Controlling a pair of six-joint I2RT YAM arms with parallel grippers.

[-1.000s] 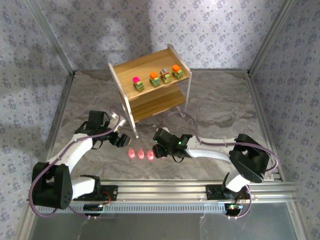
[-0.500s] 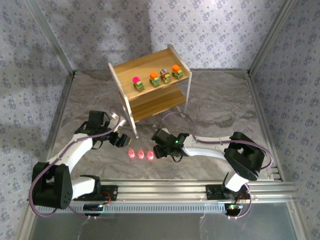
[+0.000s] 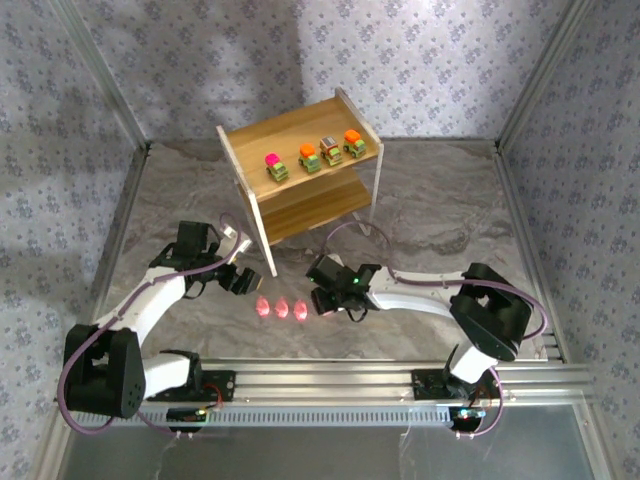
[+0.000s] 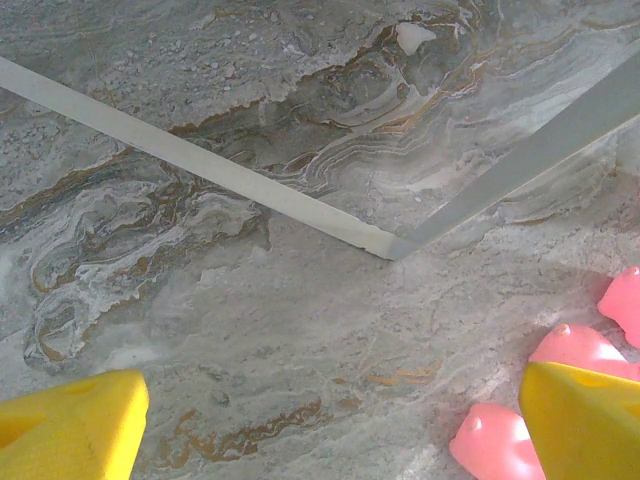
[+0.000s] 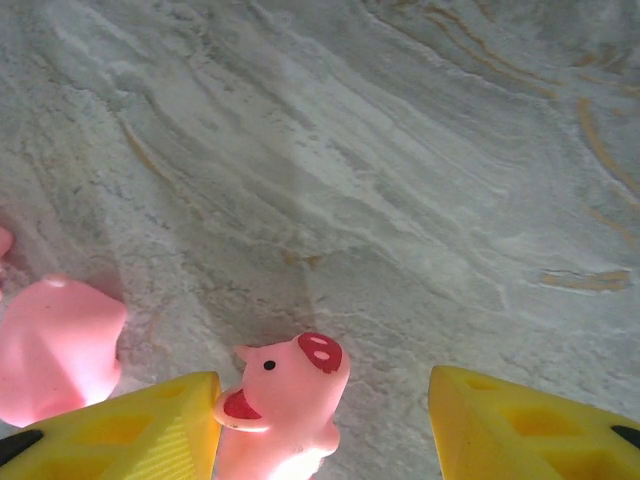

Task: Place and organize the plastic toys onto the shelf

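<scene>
The wooden shelf point(image 3: 300, 205) stands at the back with four small cars point(image 3: 311, 158) in a row on its top tier. Three pink figures point(image 3: 282, 308) lie in a line on the table in front of it. My right gripper point(image 3: 323, 301) sits just right of them. In the right wrist view a pink pig point(image 5: 290, 385) stands between my right gripper's point(image 5: 322, 400) open jaws, touching the left finger point(image 5: 150, 430), with a gap to the other. Another pink figure point(image 5: 55, 350) lies to its left. My left gripper point(image 4: 333, 410) is open and empty, with pink figures point(image 4: 585, 350) by its right finger.
The shelf's thin white base bars point(image 4: 250, 190) lie on the marble table just ahead of my left gripper point(image 3: 240, 280). Flower-patterned walls with metal posts point(image 3: 118, 215) close in the table. An aluminium rail point(image 3: 330, 378) runs along the near edge.
The right arm's elbow has drifted slightly left while its gripper stays over the pink pig. The left arm and the toys have not moved.
</scene>
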